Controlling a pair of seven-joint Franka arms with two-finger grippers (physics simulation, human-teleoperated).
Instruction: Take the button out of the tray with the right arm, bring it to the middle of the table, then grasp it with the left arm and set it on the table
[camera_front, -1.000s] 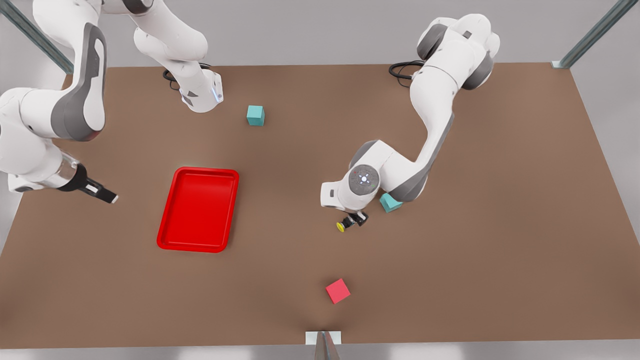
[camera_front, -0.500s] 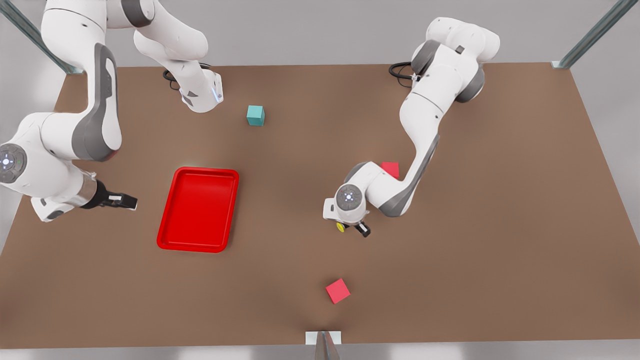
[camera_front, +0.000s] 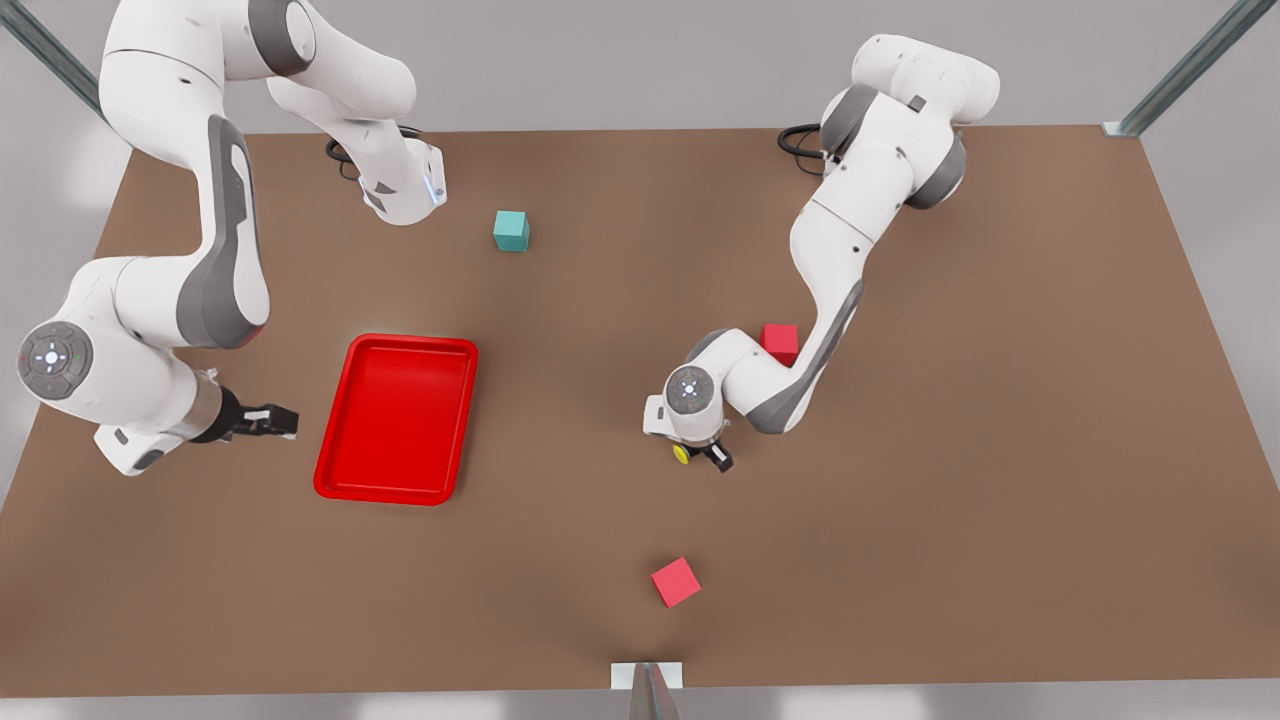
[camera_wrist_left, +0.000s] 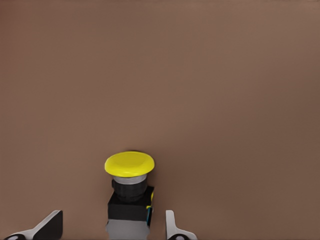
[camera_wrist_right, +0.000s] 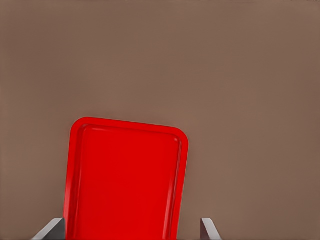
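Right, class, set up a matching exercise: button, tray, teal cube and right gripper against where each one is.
1 button
2 tray
3 teal cube
4 right gripper

A beside the tray, open
B between the left gripper's open fingers
C lying empty on the table
D near the table's far edge

Pairs: 1-B, 2-C, 3-D, 4-A

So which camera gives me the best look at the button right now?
The left wrist view: the button stands close up between the left gripper's spread fingers, yellow cap and boxy body plain. The front view shows it as a yellow speck under that arm's wrist.
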